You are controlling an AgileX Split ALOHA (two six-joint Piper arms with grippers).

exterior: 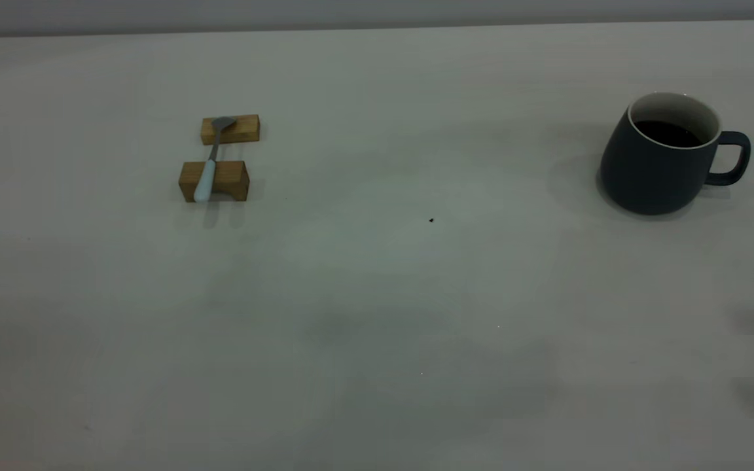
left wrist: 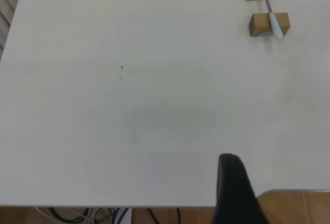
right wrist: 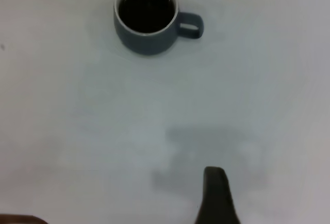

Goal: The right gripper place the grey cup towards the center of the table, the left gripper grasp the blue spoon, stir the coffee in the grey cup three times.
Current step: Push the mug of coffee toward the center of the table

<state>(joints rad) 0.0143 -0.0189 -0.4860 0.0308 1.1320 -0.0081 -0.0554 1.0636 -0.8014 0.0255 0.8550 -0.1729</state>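
Table [exterior: 377, 314] mid-span bare between blue spoon [exterior: 210, 163], grey cup [exterior: 658, 163].

grey cup [exterior: 655, 163] upright, blue spoon [exterior: 209, 167] bridging blocks

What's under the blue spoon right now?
Two small wooden blocks: the spoon bridges them, its bowl on the far block and its handle across the near block. Between the blocks it hangs above the table.
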